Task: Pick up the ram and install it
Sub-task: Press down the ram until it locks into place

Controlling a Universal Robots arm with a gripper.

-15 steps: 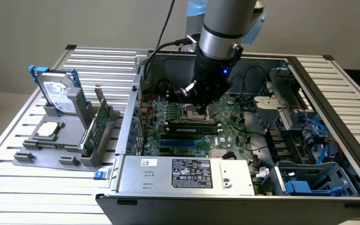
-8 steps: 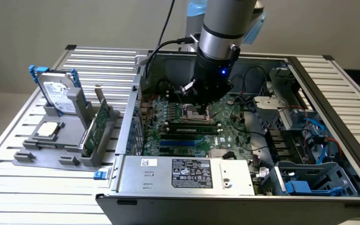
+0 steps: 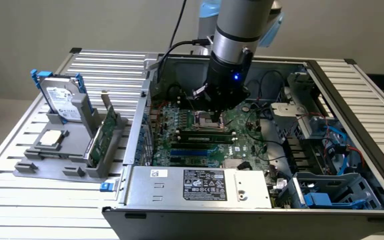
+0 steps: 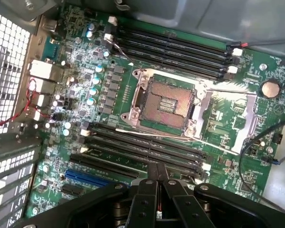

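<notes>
Clenched black fingers [image 4: 157, 173] are poised empty over the green motherboard's long black slots [image 4: 147, 145], aligned lengthwise for seating.

The arm [image 3: 235, 30] hides part of the motherboard [image 3: 245, 142]; the case [image 3: 352, 220] is cut off.

A lab or test workshop: an open computer case [image 3: 259, 150] with its motherboard [image 4: 180, 109] exposed lies on a slatted metal bench [image 3: 105, 65], with a grey parts fixture [image 3: 58, 160] at frame left.
</notes>
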